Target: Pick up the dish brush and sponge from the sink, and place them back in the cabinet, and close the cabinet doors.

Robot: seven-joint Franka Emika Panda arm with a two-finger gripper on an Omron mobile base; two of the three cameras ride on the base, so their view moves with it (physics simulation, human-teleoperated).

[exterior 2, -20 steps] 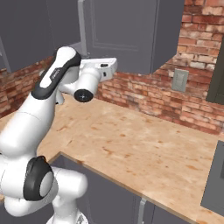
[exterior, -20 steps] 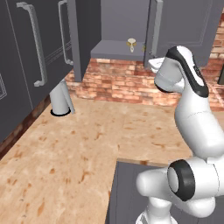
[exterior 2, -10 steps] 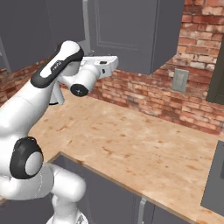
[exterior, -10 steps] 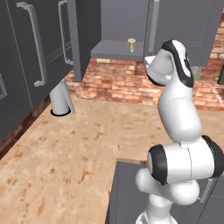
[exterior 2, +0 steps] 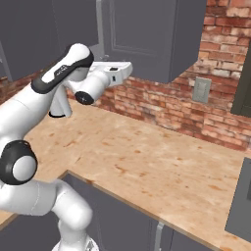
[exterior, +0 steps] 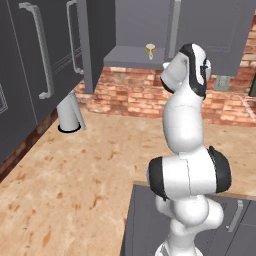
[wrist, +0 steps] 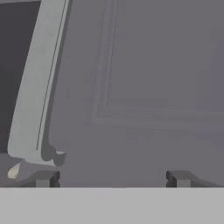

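Dish brush (exterior: 149, 50): cream, round-headed, sitting on the grey inner shelf of the cabinet (exterior: 131, 54), unmoved from a second ago; a pale sliver of it is showing in the hand view (wrist: 13, 170) beneath the bar handle (wrist: 36, 87).
Cabinet doors (exterior 2: 147, 34): left one standing open, right one shut or nearly so; the right door's framed panel is facing the hand camera at close range.
Gripper (wrist: 113, 178): jaws standing wide apart, holding nothing, pointing at the door panel beside the handle.
Arm (exterior: 186, 125): now rising straighter and nearer the open cabinet than a second ago; hand (exterior 2: 110, 71) is reaching further toward the right door.
Counter (exterior 2: 147, 162): speckled beige stone, brick wall (exterior 2: 220, 112) behind it.
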